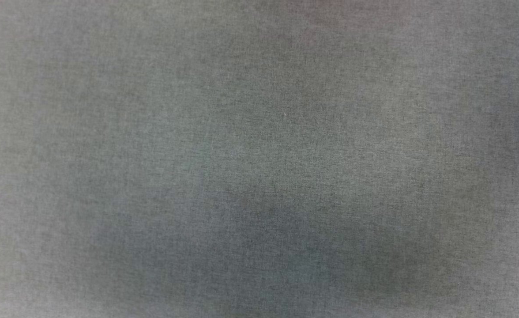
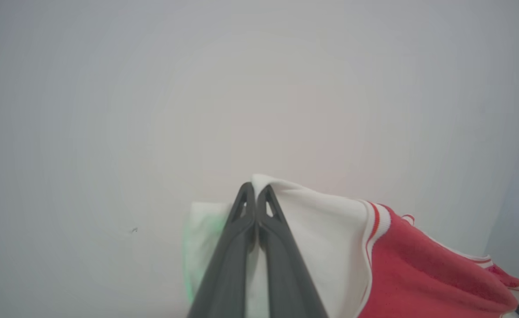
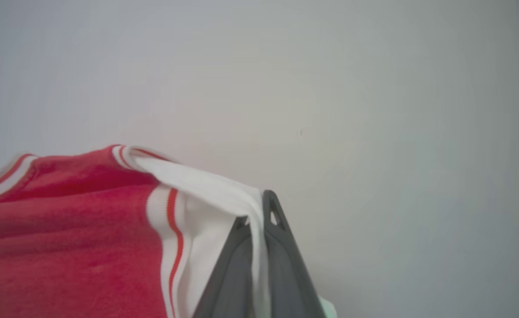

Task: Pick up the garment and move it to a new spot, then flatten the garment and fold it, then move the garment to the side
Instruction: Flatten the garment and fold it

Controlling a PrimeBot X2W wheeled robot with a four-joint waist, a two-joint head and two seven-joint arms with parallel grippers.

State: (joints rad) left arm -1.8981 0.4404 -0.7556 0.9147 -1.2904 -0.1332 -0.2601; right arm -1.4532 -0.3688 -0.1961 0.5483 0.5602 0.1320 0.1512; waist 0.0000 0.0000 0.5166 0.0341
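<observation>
Counting them, you had one garment (image 3: 65,238) and two hands on it. Your left hand (image 2: 255,191) was pinched shut on a white sleeve edge. Your right hand (image 3: 256,211) was clamped shut with white cloth running between its two fingers (image 3: 286,269). The garment hung between them, before a pale surface (image 2: 109,88).

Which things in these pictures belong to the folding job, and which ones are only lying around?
Belong to the job:
- garment, red with white sleeves
- left gripper, fingers shut on a white sleeve
- right gripper, fingers shut on white cloth of it

Only around:
- grey surface, head view
- pale plain surface behind the garment, wrist views
</observation>
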